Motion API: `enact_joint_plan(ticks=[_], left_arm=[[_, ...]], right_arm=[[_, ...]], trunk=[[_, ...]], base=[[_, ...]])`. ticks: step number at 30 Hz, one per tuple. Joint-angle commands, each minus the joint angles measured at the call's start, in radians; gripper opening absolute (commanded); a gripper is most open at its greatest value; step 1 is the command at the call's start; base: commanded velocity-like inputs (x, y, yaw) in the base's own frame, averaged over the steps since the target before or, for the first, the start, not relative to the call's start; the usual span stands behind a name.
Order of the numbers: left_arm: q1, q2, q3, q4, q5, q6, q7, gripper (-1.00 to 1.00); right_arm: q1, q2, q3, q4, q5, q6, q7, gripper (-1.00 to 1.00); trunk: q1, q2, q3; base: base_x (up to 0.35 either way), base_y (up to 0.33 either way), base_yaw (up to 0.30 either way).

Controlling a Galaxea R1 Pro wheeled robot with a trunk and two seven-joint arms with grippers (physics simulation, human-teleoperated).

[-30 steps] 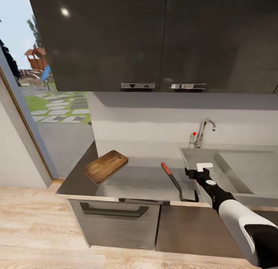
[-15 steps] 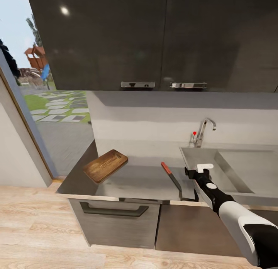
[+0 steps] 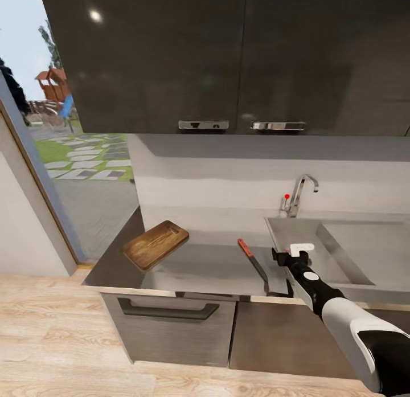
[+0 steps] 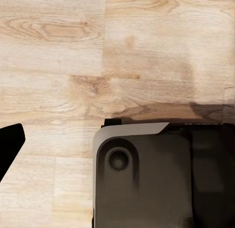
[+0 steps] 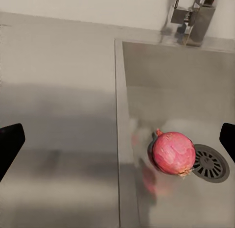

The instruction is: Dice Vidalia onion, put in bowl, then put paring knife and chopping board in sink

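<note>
While the Vidalia onion point(image 5: 173, 153) lies untouched beside the sink point(image 5: 147, 71) drain, the right gripper point(image 5: 117, 139) hovers with jaws apart, so every step is left.

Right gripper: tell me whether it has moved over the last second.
Yes, slightly. In the head view the right gripper has crept down against the fixed sink rim.
</note>
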Motion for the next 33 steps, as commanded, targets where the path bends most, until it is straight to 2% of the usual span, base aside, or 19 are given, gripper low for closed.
enact_joint_plan(ticks=[1, 19, 26, 33], left_arm=[[0.000, 0.000, 0.000, -0.001, 0.001, -0.002, -0.001, 1.00], [0.000, 0.000, 0.002, -0.001, 0.001, -0.002, -0.001, 1.00], [0.000, 0.000, 0.002, -0.001, 0.001, -0.002, -0.001, 1.00], [0.000, 0.000, 0.002, -0.001, 0.001, -0.002, -0.001, 1.00]], right_arm=[[-0.001, 0.000, 0.005, 0.001, -0.002, -0.003, -0.001, 1.00], [-0.001, 0.002, 0.005, 0.019, -0.003, -0.002, 0.000, 1.00], [-0.001, 0.003, 0.005, 0.020, -0.003, -0.002, 0.000, 1.00], [-0.001, 0.002, 0.005, 0.020, -0.003, -0.003, 0.000, 1.00]], trunk=[[0.001, -0.002, -0.002], [0.001, -0.002, -0.023], [0.001, -0.002, -0.032], [0.001, -0.002, -0.041]], base=[[0.000, 0.000, 0.000], [0.000, 0.003, 0.000], [0.000, 0.213, 0.000], [0.001, 0.046, 0.000]])
